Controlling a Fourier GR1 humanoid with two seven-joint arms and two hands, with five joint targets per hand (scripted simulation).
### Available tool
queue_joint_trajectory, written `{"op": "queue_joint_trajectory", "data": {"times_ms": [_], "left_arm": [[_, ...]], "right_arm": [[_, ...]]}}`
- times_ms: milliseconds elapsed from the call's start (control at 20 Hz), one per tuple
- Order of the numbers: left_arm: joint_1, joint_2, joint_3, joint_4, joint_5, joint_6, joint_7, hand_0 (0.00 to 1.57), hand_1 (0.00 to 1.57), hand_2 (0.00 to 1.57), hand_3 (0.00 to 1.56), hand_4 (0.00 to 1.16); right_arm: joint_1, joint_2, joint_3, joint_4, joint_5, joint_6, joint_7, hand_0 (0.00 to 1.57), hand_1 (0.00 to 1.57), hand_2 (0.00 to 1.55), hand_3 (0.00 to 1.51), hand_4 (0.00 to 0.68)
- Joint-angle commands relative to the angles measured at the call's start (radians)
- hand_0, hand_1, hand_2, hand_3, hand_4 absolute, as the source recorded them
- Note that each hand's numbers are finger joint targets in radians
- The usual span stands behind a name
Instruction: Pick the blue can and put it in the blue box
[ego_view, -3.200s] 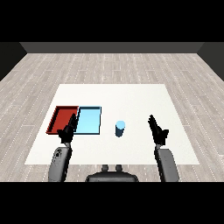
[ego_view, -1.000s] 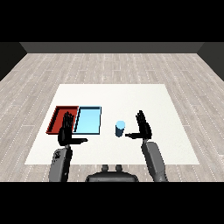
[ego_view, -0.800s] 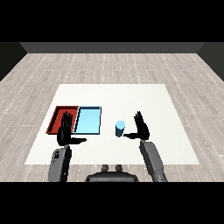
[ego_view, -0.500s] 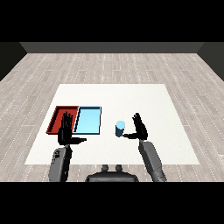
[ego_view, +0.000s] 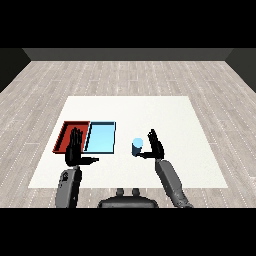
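Note:
A small blue can (ego_view: 137, 147) stands upright on the white table (ego_view: 165, 115), just right of the light blue tray (ego_view: 100, 137). My right hand (ego_view: 156, 145) is open, fingers straight and raised, right beside the can on its right; the thumb reaches toward the can's base. I cannot tell whether it touches. My left hand (ego_view: 74, 150) is open too, held up in front of the seam between the red tray (ego_view: 65, 135) and the light blue tray, thumb pointing right. Neither tray holds anything that I can see.
The two trays lie side by side at the left of the table, red outermost. A wooden floor (ego_view: 128, 75) surrounds the table.
My right hand has moved left, from well right of the can to right beside it. The left hand has turned open in front of the trays. The can has not moved.

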Motion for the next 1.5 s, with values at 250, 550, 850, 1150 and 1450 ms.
{"op": "queue_joint_trajectory", "data": {"times_ms": [250, 550, 850, 1150, 1450], "left_arm": [[0.02, 0.025, 0.029, 0.022, 0.021, -0.038, -0.042, 0.0, 0.0, 0.0, 0.0, 0.0], [0.003, 0.001, -0.001, 0.0, -0.013, 0.014, -0.005, 0.0, 0.0, 0.0, 0.0, 0.0], [0.021, -0.029, -0.039, -0.089, -0.026, 0.05, 0.042, 0.0, 0.0, 0.0, 0.0, 0.0], [0.042, 0.017, 0.008, 0.014, 0.001, -0.028, -0.046, 0.0, 0.0, 0.0, 0.0, 0.0], [0.03, -0.029, -0.034, 0.007, -0.044, 0.024, -0.06, 0.0, 0.0, 0.0, 0.0, 0.0]], "right_arm": [[-0.051, 0.0, 0.104, 0.099, -0.093, -0.061, -0.062, 0.0, 0.0, 0.0, 0.0, 0.0], [-0.138, 0.0, 0.072, 0.201, -0.097, -0.04, -0.099, 0.0, 0.0, 0.0, 0.0, 0.0], [-0.072, -0.013, 0.058, 0.121, -0.078, 0.018, -0.048, 0.0, 0.0, 0.0, 0.0, 0.0], [-0.19, 0.0, 0.148, 0.232, -0.155, -0.086, -0.079, 0.0, 0.0, 0.0, 0.0, 0.0], [-0.258, 0.0, 0.226, 0.295, -0.245, -0.13, -0.122, 0.0, 0.0, 0.0, 0.0, 0.0]]}}
